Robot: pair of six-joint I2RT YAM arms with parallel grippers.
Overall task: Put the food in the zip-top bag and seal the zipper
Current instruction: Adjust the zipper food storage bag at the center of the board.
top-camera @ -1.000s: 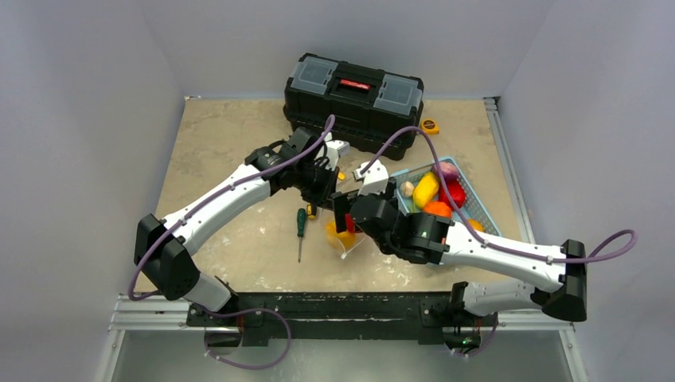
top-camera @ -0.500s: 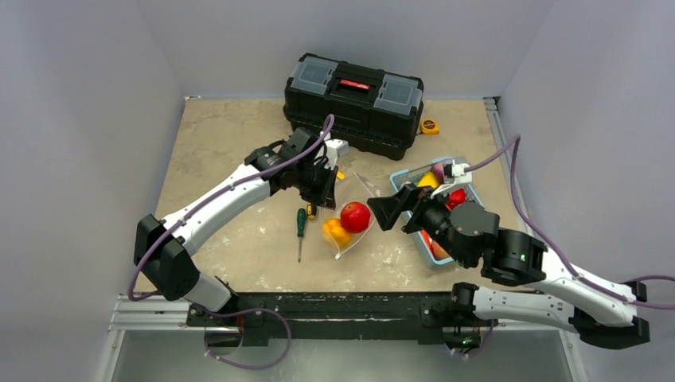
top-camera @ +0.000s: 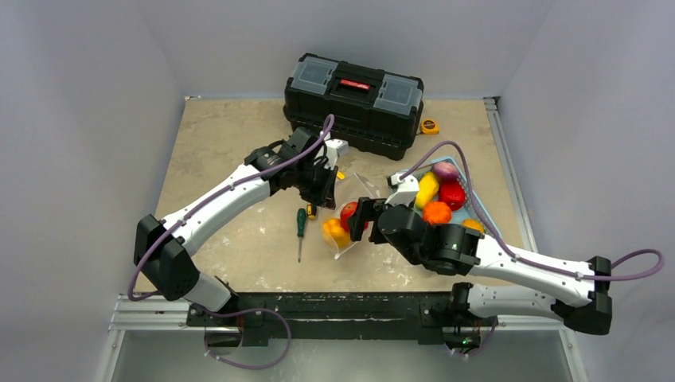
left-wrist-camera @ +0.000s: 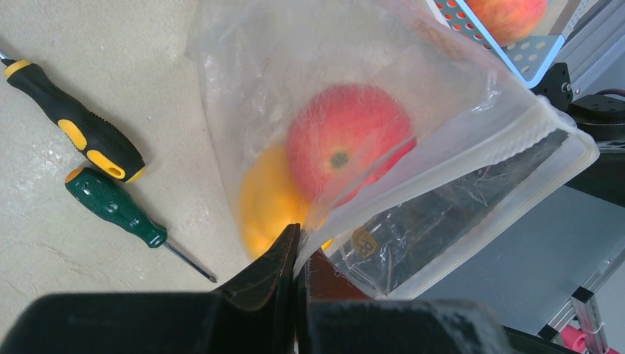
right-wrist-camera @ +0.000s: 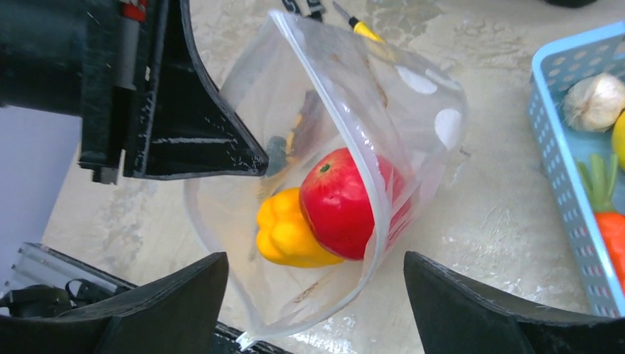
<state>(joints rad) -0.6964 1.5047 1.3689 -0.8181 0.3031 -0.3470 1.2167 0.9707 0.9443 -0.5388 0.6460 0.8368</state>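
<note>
The clear zip-top bag [right-wrist-camera: 324, 110] hangs open in mid-table, its zipper [right-wrist-camera: 346, 133] strip gaping. Inside lie a red apple [right-wrist-camera: 346, 203] and a yellow pepper [right-wrist-camera: 291, 232]; both show in the left wrist view, apple [left-wrist-camera: 346, 140] above pepper [left-wrist-camera: 269, 206], and from above [top-camera: 349, 213]. My left gripper [left-wrist-camera: 298, 247] is shut on the bag's upper edge [left-wrist-camera: 442, 177], holding it up. My right gripper [right-wrist-camera: 315, 295] is open and empty, jaws wide, just in front of the bag's mouth. More food sits in the light blue basket [top-camera: 404, 173]: yellow, red, purple, orange pieces.
A black toolbox [top-camera: 354, 99] stands at the back. A green-handled screwdriver [top-camera: 301, 227] and a yellow-handled one [left-wrist-camera: 74, 136] lie left of the bag. A small yellow tape measure [top-camera: 430, 126] lies by the toolbox. The basket [right-wrist-camera: 567, 147] is right of the bag.
My right arm swung out to the right and came back left; its open gripper now faces the bag's mouth. The red apple lies in the bag. The left gripper has not moved.
</note>
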